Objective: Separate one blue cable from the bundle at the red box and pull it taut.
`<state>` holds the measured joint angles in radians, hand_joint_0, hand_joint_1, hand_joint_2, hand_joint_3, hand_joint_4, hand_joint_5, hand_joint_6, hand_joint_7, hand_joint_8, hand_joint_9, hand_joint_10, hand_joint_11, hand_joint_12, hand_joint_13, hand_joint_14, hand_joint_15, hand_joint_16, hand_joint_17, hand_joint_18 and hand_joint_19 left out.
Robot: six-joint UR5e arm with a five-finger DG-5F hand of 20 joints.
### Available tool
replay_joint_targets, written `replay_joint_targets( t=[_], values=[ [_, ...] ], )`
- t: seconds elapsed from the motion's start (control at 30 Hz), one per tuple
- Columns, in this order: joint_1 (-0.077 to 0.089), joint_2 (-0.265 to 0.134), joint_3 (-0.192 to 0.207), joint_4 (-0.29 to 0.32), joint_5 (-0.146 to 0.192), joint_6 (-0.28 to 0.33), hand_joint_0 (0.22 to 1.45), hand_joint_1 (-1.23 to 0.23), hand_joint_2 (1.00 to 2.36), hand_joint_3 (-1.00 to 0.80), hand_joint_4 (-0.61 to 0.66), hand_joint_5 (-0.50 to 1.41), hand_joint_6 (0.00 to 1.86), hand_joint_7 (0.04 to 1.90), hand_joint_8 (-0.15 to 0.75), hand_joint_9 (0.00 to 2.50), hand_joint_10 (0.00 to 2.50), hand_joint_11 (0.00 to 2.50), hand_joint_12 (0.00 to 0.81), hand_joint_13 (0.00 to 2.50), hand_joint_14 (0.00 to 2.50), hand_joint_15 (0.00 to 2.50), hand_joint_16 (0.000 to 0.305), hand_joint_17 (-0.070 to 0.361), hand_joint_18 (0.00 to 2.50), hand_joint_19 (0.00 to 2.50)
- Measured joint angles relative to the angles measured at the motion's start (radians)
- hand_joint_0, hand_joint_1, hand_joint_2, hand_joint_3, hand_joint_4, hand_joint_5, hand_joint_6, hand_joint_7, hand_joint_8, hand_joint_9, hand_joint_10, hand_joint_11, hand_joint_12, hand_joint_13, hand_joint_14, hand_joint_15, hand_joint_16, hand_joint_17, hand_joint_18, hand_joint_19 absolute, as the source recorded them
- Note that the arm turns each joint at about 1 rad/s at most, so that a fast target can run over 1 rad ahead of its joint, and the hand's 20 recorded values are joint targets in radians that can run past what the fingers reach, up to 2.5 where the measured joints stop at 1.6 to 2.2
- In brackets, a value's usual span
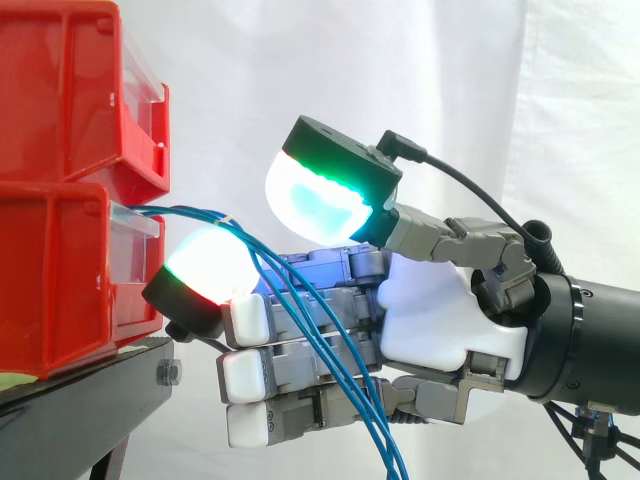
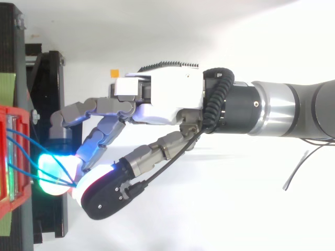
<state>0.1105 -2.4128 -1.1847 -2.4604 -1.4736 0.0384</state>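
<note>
Your hand: white moulded palm, grey metal fingers ending in white blocks. Pads are bulbous with black backs. The one at 10 o'clock from the palm glows white and cyan with a green rim. The one at 9 o'clock glows white, edged red and green. Top view, toward 3 o'clock: black wrist, then silver-grey arm.

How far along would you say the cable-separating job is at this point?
Done: the approach; the hand sits at the blue cable bundle hanging from the lower red bin. In hand: a fingertip and the thumb pad flank the strands near the bin, a gap showing between them; no pinch shows. Left: single out one cable, grip it and pull; all strands hang together in a slack curve.
</note>
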Motion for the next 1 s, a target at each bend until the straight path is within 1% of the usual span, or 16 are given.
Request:
replay_joint_targets(
  t=[0.03,0.13,0.23,0.3,0.33,0.37,0.4,0.47,0.5,0.6,0.73,0.87,0.9,1.0],
  values=[
    [0.0,0.0,0.0,0.0,0.0,0.0,0.65,-0.76,1.01,-0.38,0.26,-0.15,0.67,1.1,0.392,0.84,0.01,0.6,0.422,0.96,0.02,0.48,0.044,0.099,0.71,0.43],
    [0.002,0.0,0.0,0.001,0.001,0.0,0.63,-0.77,1.0,-0.46,0.25,-0.17,0.75,1.0,0.394,0.85,0.02,0.63,0.427,0.96,0.02,0.49,0.044,0.1,0.72,0.43],
    [0.002,0.0,0.0,0.001,0.002,0.0,0.63,-0.79,1.0,-0.5,0.24,-0.18,0.8,0.97,0.399,0.87,0.02,0.67,0.429,0.99,0.02,0.5,0.044,0.099,0.73,0.42],
    [0.002,0.0,0.0,0.001,0.001,0.0,0.65,-0.81,1.0,-0.49,0.24,-0.18,0.83,0.98,0.398,0.88,0.02,0.7,0.43,0.99,0.02,0.5,0.044,0.099,0.74,0.41],
    [0.002,0.0,0.0,0.0,0.0,0.001,0.67,-0.82,1.01,-0.44,0.22,-0.18,0.84,0.97,0.398,0.89,0.02,0.7,0.431,1.0,0.02,0.5,0.044,0.098,0.75,0.41],
    [0.002,0.0,0.0,-0.001,-0.001,0.001,0.68,-0.83,1.01,-0.35,0.17,-0.19,0.85,1.02,0.394,0.89,0.02,0.71,0.431,1.0,0.02,0.51,0.044,0.098,0.75,0.41],
    [0.001,0.0,0.0,-0.001,-0.001,0.001,0.68,-0.84,1.02,-0.27,0.15,-0.2,0.87,1.05,0.389,0.87,0.02,0.71,0.432,1.0,0.02,0.52,0.044,0.099,0.75,0.41],
    [0.0,0.0,0.0,-0.003,-0.003,0.001,0.69,-0.85,1.02,-0.21,0.15,-0.21,0.89,1.03,0.391,0.87,0.02,0.72,0.428,1.0,0.02,0.52,0.044,0.099,0.76,0.41],
    [-0.001,0.0,0.0,-0.003,-0.003,0.001,0.69,-0.85,1.02,-0.16,0.14,-0.21,0.89,1.05,0.386,0.86,0.02,0.73,0.429,1.0,0.02,0.52,0.044,0.099,0.76,0.41],
    [-0.001,0.0,0.0,-0.004,-0.003,0.001,0.68,-0.85,1.02,-0.12,0.14,-0.21,0.9,1.02,0.39,0.87,0.02,0.76,0.429,1.0,0.02,0.53,0.044,0.099,0.76,0.42],
    [-0.002,0.0,0.001,-0.004,-0.003,0.001,0.68,-0.84,1.02,-0.13,0.17,-0.21,0.91,0.98,0.395,0.91,0.02,0.78,0.425,1.01,0.02,0.53,0.044,0.099,0.75,0.42],
    [-0.003,0.0,0.001,-0.005,-0.004,0.001,0.66,-0.82,1.02,-0.22,0.18,-0.19,0.9,1.01,0.407,0.94,0.02,0.79,0.434,1.03,0.02,0.53,0.045,0.101,0.77,0.43],
    [-0.003,0.0,0.001,-0.005,-0.004,0.001,0.66,-0.81,1.02,-0.26,0.16,-0.18,0.9,1.05,0.411,0.95,0.02,0.8,0.434,1.03,0.02,0.54,0.045,0.101,0.78,0.43],
    [-0.004,0.0,0.001,-0.005,-0.004,0.002,0.67,-0.8,1.01,-0.32,0.14,-0.17,0.9,1.08,0.414,1.01,0.02,0.82,0.44,1.05,0.02,0.54,0.045,0.1,0.79,0.42]
  ],
)
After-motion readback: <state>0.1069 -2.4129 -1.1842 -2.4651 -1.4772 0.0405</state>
